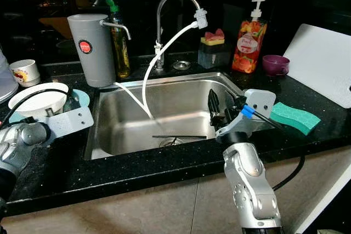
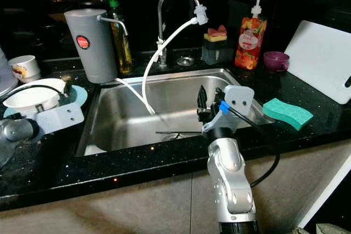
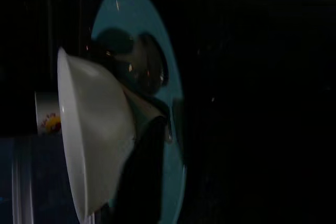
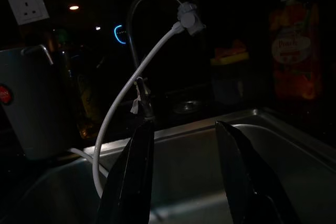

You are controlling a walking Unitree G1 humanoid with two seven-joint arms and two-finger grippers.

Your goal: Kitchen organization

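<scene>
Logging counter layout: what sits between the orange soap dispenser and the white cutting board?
A small purple bowl stands on the black counter between the soap dispenser and the cutting board, seen in both eye views.

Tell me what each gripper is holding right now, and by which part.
The left gripper has its fingers beside the white bowl, at the blue plate. The right gripper is open above the sink, holding nothing.

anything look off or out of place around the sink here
Two things. A thin dark stick lies flat across the bottom of the stainless steel sink, near the drain. And a white hose clipped to the chrome tap's spout droops into the basin rather than being stowed. No spills or damage visible.
</scene>
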